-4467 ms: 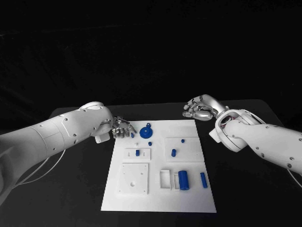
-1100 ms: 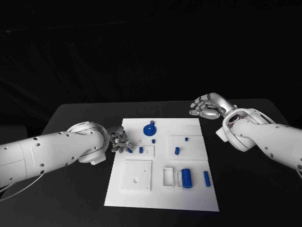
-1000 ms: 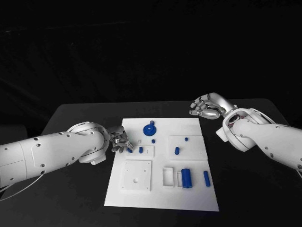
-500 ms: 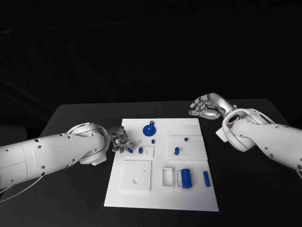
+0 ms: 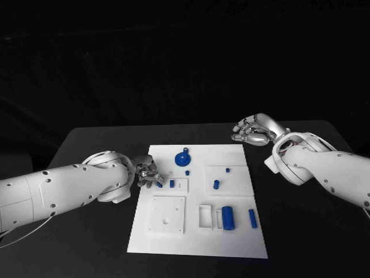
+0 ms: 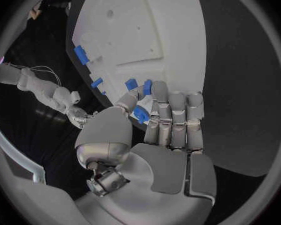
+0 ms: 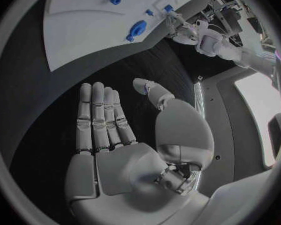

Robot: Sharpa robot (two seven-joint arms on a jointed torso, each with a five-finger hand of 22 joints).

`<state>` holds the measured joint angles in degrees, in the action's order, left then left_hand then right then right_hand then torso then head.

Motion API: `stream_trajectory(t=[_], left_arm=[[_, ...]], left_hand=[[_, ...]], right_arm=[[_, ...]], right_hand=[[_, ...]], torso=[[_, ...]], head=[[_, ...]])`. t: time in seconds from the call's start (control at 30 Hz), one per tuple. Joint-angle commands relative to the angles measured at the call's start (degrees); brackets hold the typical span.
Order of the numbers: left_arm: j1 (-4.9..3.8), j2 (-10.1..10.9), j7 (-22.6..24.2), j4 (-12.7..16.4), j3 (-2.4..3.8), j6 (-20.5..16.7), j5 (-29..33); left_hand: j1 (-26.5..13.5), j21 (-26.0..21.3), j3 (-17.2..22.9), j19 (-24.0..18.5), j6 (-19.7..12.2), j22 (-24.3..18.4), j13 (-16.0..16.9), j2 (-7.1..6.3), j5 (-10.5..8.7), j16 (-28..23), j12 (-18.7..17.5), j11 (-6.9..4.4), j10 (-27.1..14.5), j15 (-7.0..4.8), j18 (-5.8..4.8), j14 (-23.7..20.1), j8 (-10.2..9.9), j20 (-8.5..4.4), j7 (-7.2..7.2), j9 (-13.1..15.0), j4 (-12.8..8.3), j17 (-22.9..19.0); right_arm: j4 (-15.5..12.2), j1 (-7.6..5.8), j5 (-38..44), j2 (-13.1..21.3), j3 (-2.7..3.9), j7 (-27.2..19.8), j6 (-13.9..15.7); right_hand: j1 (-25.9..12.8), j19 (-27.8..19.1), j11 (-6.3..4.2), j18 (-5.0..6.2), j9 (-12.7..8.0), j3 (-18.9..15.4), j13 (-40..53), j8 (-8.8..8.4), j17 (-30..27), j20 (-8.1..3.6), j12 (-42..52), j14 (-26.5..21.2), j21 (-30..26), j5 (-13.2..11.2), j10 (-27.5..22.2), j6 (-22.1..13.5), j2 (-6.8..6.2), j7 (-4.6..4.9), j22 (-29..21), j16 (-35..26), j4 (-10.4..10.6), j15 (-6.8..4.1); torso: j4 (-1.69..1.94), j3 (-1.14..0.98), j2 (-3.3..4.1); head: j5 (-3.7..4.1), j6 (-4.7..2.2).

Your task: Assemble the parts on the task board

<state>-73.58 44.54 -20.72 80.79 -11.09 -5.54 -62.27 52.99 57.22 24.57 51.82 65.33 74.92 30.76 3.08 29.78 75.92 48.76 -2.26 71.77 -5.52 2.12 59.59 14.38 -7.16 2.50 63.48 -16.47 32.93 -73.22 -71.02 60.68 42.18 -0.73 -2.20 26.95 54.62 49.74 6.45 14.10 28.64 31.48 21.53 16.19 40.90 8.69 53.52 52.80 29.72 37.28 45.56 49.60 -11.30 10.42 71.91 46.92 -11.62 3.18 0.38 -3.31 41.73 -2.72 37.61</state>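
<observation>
Silver left hand (image 6: 154, 135) pinching a small blue plastic part (image 6: 140, 115) at the left edge of the white task board (image 5: 235, 237), silver right hand (image 7: 118, 150) released, fingers spread, above the black bench (image 5: 310, 231) beyond the board's far right corner

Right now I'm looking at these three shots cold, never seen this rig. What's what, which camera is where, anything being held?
It is a two-armed robot at a black table, each white arm ending in a silver fingered hand. The square picture comes from a camera on its head, looking down. The two round ones come from fisheye cameras at the wrists, behind each hand.

The white plate in the middle is the task board, with recesses and small blue parts: a round blue piece near the far edge, a blue cylinder and a slimmer blue peg near the front.

The left hand is at the board's left edge; the left wrist view shows it pinching a small blue part between thumb and fingers. The right hand hovers beyond the board's far right corner, fingers apart, holding nothing.
</observation>
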Motion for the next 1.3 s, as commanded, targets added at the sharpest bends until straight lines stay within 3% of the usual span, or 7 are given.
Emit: stream_trajectory(t=[0.03,0.47,0.87,1.2,1.27,1.3], left_arm=[[0.16,-0.1,0.6,0.1,-0.09,0.2,-0.6],[0.32,-0.2,0.9,0.3,-0.18,0.3,-1.5],[0.55,-0.4,1.2,0.3,-0.99,0.0,-1.5],[0.55,-0.4,1.3,0.3,-1.01,-0.4,-1.5],[0.55,-0.4,1.3,0.4,-1.02,-0.4,-1.4],[0.55,-0.4,1.3,0.4,-1.02,-0.4,-1.4]], left_hand=[[0.6,0.3,0.3,0.4,2.0,1.0,-0.1,-0.04,0.19,0.1,-0.2,-2.93,3.3,-3.28,0.68,3.0,0.2,-6.21,-1.62,0.1,-0.1,-0.1],[0.6,0.3,0.3,0.5,2.0,1.0,-0.1,-0.08,0.15,0.1,-0.3,-2.94,3.3,-3.31,0.68,3.0,0.1,-6.24,-1.63,0.0,-0.1,-0.1],[0.3,0.3,0.3,0.6,1.9,0.9,-0.1,-0.29,-0.04,0.0,-0.3,-2.9,3.5,-3.35,0.65,3.1,0.0,-6.25,-1.58,-0.1,0.1,-0.1],[-0.6,0.2,0.4,0.9,1.9,0.8,0.0,-1.67,-2.26,-0.1,-0.5,-2.61,4.0,-3.46,0.6,3.3,-1.4,-6.42,-1.28,-2.2,0.7,-0.1],[-1.1,0.0,0.5,1.0,2.1,0.8,0.0,-2.32,-5.62,-0.2,-0.6,-2.56,4.1,-3.49,0.61,3.4,-1.8,-6.51,-1.29,-3.0,1.4,0.0],[-1.4,0.0,0.5,1.0,2.2,0.8,0.0,-2.55,-5.74,-0.2,-0.6,-2.57,4.2,-3.5,0.59,3.4,-1.8,-6.51,-1.25,-3.2,1.7,0.0]], right_arm=[[-0.1,0.01,0.2,0.0,0.02,-0.5,-0.6],[-0.1,0.02,0.2,0.0,0.02,-0.5,-0.6],[-0.1,0.02,0.2,0.0,0.02,-0.5,-0.7],[-0.1,0.02,0.2,0.1,0.02,-0.4,-0.7],[-0.2,0.02,0.2,0.1,0.02,-0.4,-0.7],[-0.1,0.02,0.2,0.1,0.02,-0.4,-0.7]], right_hand=[[0.0,0.1,-0.14,0.9,-0.1,-0.4,-0.1,-0.33,-0.1,0.11,0.4,-0.3,-0.3,0.3,-0.4,-0.4,0.28,0.07,0.1,0.3,-0.1,0.03],[-0.1,0.1,-0.14,0.9,-0.1,-0.4,-0.1,-0.32,-0.1,0.11,0.4,-0.3,-0.4,0.3,-0.4,-0.4,0.29,0.07,0.1,0.3,-0.1,0.03],[-0.1,0.1,-0.14,0.9,-0.1,-0.4,-0.2,-0.32,-0.1,0.11,0.4,-0.3,-0.4,0.3,-0.4,-0.4,0.31,0.07,0.2,0.3,-0.1,0.03],[-0.1,0.1,-0.14,0.9,-0.1,-0.4,-0.2,-0.32,-0.1,0.11,0.4,-0.3,-0.4,0.3,-0.4,-0.4,0.32,0.07,0.2,0.3,-0.1,0.03],[-0.1,0.1,-0.14,0.9,-0.1,-0.4,-0.2,-0.32,-0.1,0.11,0.4,-0.3,-0.4,0.3,-0.4,-0.4,0.31,0.07,0.2,0.3,-0.1,0.03],[-0.1,0.1,-0.14,0.9,-0.1,-0.4,-0.2,-0.32,-0.1,0.11,0.4,-0.3,-0.4,0.3,-0.4,-0.4,0.31,0.07,0.2,0.3,-0.1,0.03]], torso=[[0.02,0.0,-0.01],[-0.01,-0.04,-0.02],[0.02,-0.04,0.0],[0.0,-0.01,-0.01],[0.02,-0.02,0.0],[0.02,-0.01,0.01]], head=[[0.0,0.03],[0.0,0.07],[0.11,0.15],[0.13,0.26],[0.17,0.26],[0.18,0.26]])
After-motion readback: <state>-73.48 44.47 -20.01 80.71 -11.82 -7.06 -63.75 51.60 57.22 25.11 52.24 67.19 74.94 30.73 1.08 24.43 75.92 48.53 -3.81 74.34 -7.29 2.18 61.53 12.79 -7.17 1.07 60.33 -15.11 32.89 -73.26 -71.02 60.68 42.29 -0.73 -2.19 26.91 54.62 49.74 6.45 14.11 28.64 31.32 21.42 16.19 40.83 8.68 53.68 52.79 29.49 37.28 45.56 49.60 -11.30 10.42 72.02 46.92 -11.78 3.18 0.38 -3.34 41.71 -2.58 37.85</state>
